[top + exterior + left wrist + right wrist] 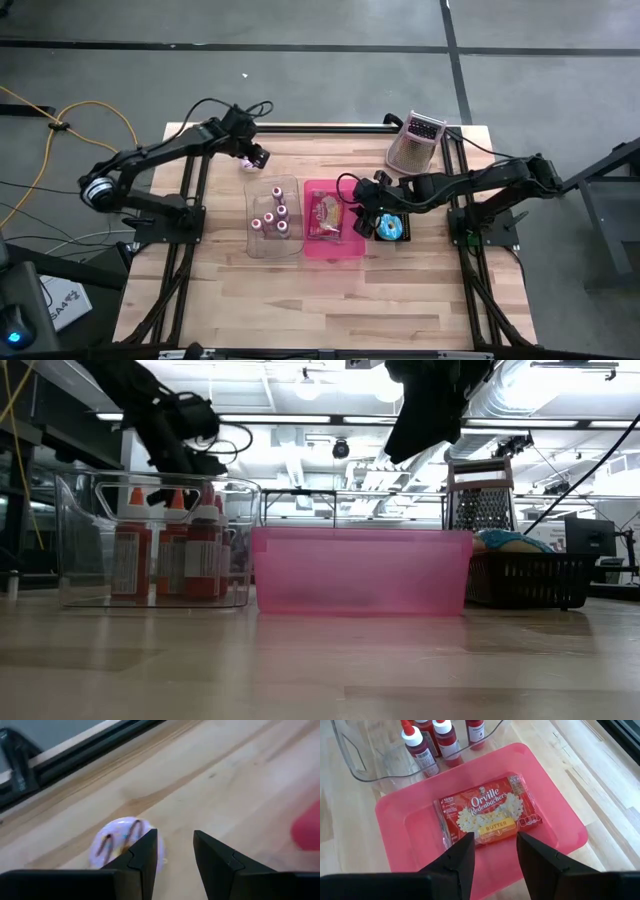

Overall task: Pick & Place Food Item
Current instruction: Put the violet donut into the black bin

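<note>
Near the far edge, the left gripper [173,857] hangs with fingers parted, empty, over a frosted donut [120,845] on the table [400,290]. Mid-table, the right gripper [494,851] hovers, released, above the popcorn packet [482,815] lying in the pink bin [560,822].

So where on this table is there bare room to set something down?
The near half of the table in front of the clear bin and pink bin is bare wood. The middle row is crowded: both bins, the dark basket and the right gripper. Behind it stand a grater and the left gripper.
</note>
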You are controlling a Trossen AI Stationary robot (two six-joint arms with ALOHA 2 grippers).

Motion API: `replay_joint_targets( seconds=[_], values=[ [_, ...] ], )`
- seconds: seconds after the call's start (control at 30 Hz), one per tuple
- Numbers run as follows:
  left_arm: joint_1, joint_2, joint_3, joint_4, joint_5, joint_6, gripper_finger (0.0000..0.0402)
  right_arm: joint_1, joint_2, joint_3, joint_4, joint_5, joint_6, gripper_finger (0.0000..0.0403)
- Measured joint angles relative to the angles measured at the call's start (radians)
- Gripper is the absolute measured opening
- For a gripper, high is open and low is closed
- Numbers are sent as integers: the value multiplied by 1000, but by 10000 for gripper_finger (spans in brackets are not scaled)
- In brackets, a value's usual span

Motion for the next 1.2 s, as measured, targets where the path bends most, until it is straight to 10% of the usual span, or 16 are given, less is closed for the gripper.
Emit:
replay_joint_targets(
  seconds=[1.2],
  values=[
    [28, 169, 0, -57, -7, 26, 122, 0, 0, -1, -5, -1, -20, 133]
  ],
)
